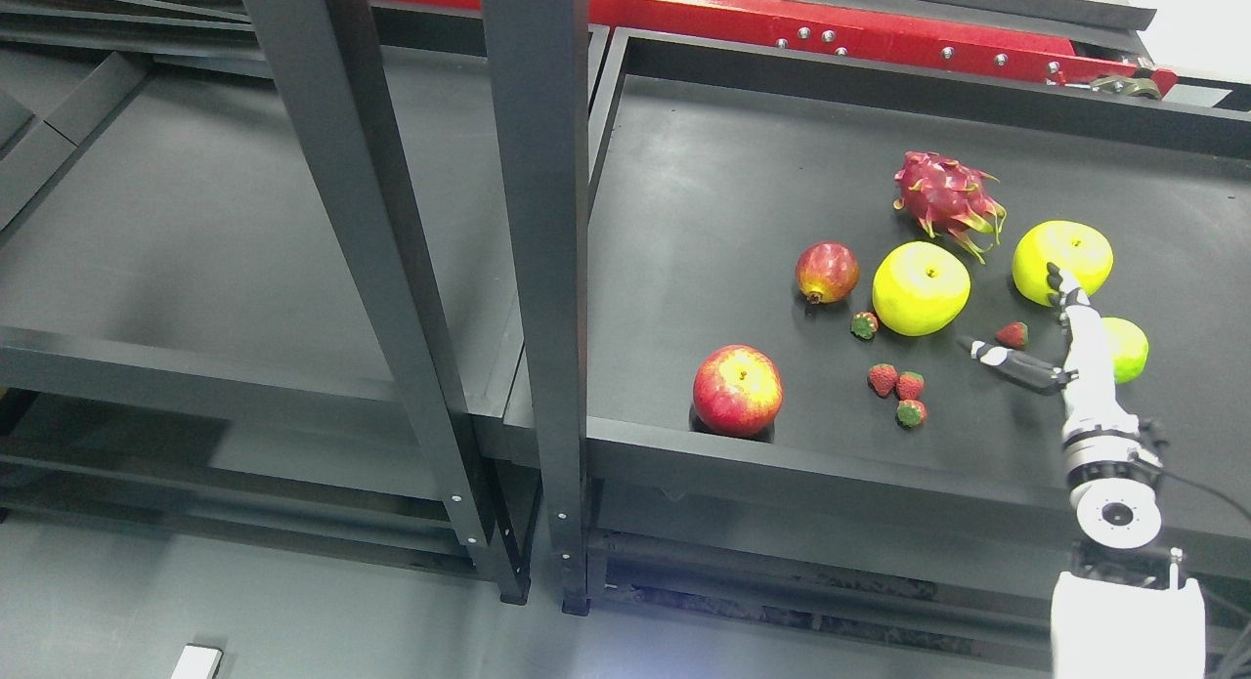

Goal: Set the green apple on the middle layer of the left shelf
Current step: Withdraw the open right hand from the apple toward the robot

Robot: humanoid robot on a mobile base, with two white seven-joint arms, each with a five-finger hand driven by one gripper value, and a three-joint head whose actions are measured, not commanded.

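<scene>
Right hand (1060, 342) rises from the lower right over the right shelf (704, 181), fingers spread and holding nothing. Nearest the front edge sits a red apple (738, 389), then strawberries (897, 386). A green apple (1126, 348) lies just behind the hand, possibly touching it; overlap prevents certainty. Farther back: two yellow apples (921, 288), a dragon fruit (946, 198). Left shelf (195, 230) lies well apart.

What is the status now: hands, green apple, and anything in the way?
Right hand open, holding nothing, among the fruit. Left not in view. Green apple on right shelf, partly behind the hand. Strawberry close by thumb.
</scene>
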